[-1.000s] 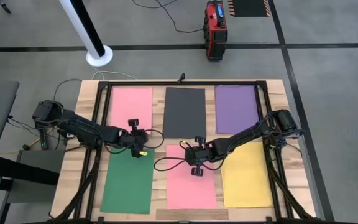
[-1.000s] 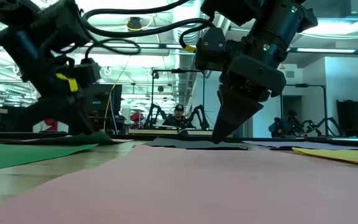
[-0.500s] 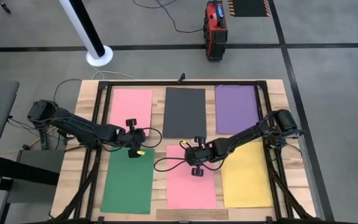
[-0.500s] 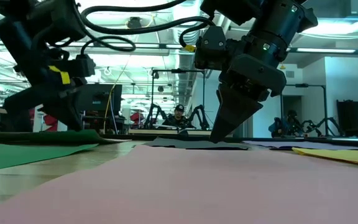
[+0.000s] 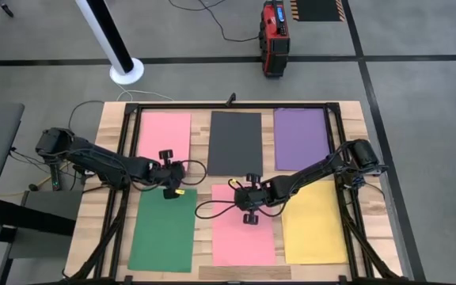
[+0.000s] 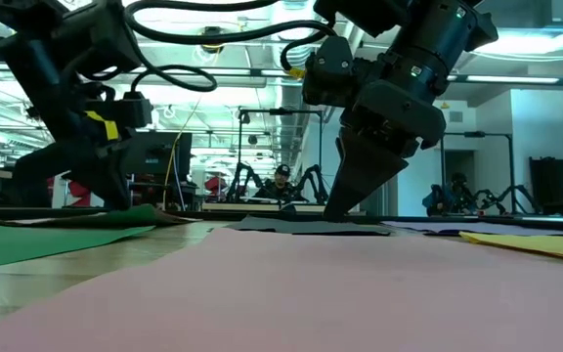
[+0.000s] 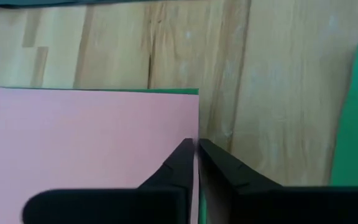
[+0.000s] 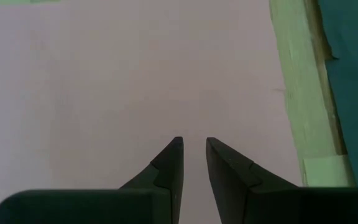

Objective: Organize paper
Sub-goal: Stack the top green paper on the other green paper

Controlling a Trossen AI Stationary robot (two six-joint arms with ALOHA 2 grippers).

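paper lies in two rows on the table (image 5: 109,127): pink sheet (image 5: 163,133), grey sheet (image 5: 235,141) and purple sheet (image 5: 300,138) in the far row; green sheet (image 5: 163,233), second pink sheet (image 5: 244,237) and yellow sheet (image 5: 313,229) in the near row; the left gripper (image 5: 163,167) is down at the near right corner of the far pink sheet, its fingers nearly closed, seemingly clenched on that sheet's edge; the right gripper (image 5: 241,192) hovers just above the far end of the near pink sheet, its fingers a little apart, grasping nothing; the risk, i judge: the thin edge slips free or buckles, or a drag skews the sheet onto the grey one; bare wood strips between sheets are narrow; the frame rails (image 5: 236,105) close in the far side.
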